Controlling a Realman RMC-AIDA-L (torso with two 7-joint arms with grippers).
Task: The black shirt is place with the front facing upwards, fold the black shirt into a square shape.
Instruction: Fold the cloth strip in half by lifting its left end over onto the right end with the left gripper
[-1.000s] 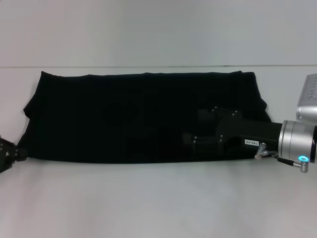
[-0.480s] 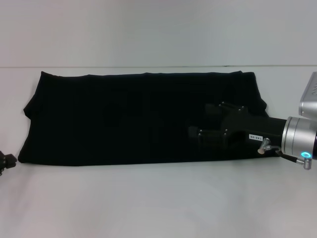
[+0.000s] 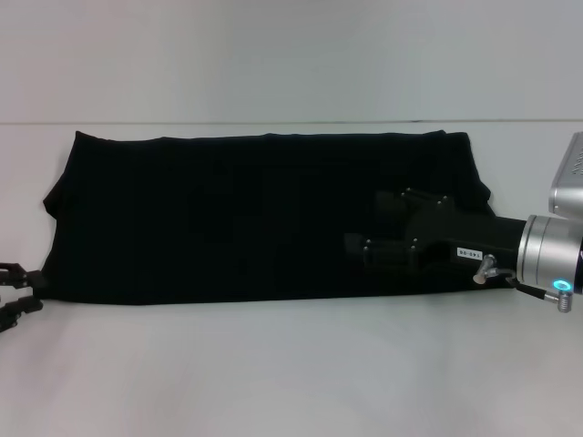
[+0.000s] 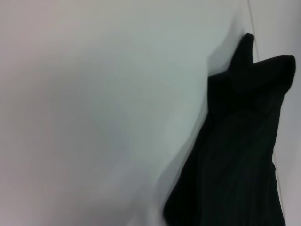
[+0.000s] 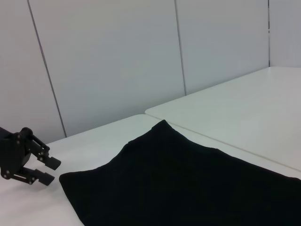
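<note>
The black shirt (image 3: 237,218) lies folded into a long flat band across the white table; its print and neck label are hidden. It also shows in the left wrist view (image 4: 235,155) and the right wrist view (image 5: 188,183). My left gripper (image 3: 30,289) is open and empty, just off the shirt's near left corner, and shows in the right wrist view (image 5: 51,170). My right gripper (image 3: 351,246) reaches in from the right, low over the shirt's right half, black against the black cloth.
The white table (image 3: 291,373) has bare room in front of and behind the shirt. A seam (image 3: 273,122) runs across the table just behind the shirt. Grey wall panels (image 5: 117,56) stand beyond the table.
My left gripper stayed by the shirt's near left corner, at the frame edge, and now shows with its fingers apart. My right gripper shifted slightly right. The shirt's near left corner has moved slightly toward the front.
</note>
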